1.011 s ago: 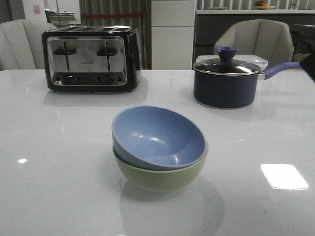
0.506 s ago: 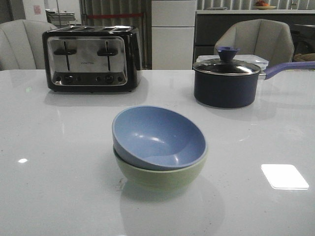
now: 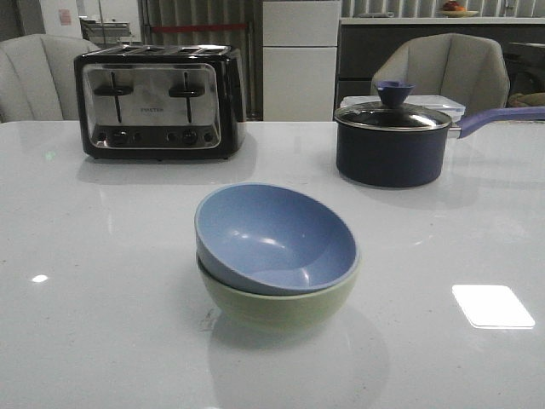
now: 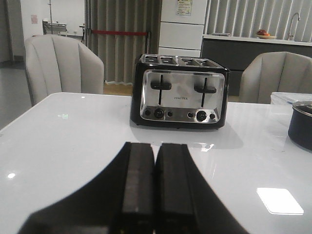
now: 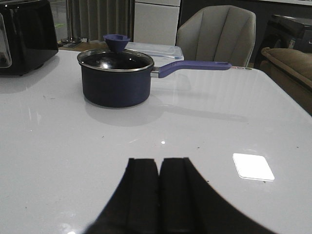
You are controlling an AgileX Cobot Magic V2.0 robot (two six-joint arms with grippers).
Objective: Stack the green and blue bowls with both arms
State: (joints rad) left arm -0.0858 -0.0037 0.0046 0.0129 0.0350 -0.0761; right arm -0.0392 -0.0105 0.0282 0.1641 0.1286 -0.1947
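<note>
Nearest in the front view, on the glossy white table (image 3: 102, 341): green bowl (image 3: 281, 307) upright near the table's middle, blue bowl (image 3: 272, 239) nested inside it, tilted so that its opening faces forward and to the right, its lower rim resting against the green rim on the right. No arm or gripper visible in the front view. Bright rectangular light reflection (image 3: 492, 305) on the tabletop to the right of the stack. In the left wrist view, left gripper (image 4: 155, 195) with fingers pressed together, nothing between them, low over bare tabletop. In the right wrist view, right gripper (image 5: 159, 200) likewise closed on nothing, above bare table. Farther back on the left, black and chrome toaster (image 3: 160, 102) with two levers and a row of knobs. Farther back on the right, dark navy saucepan (image 3: 392, 141) with glass lid and blue knob, handle pointing to the right. Just behind the saucepan, a clear plastic container (image 3: 443, 104). Beyond the table, pale grey chairs (image 3: 447, 68), a white cabinet, curtains.
</note>
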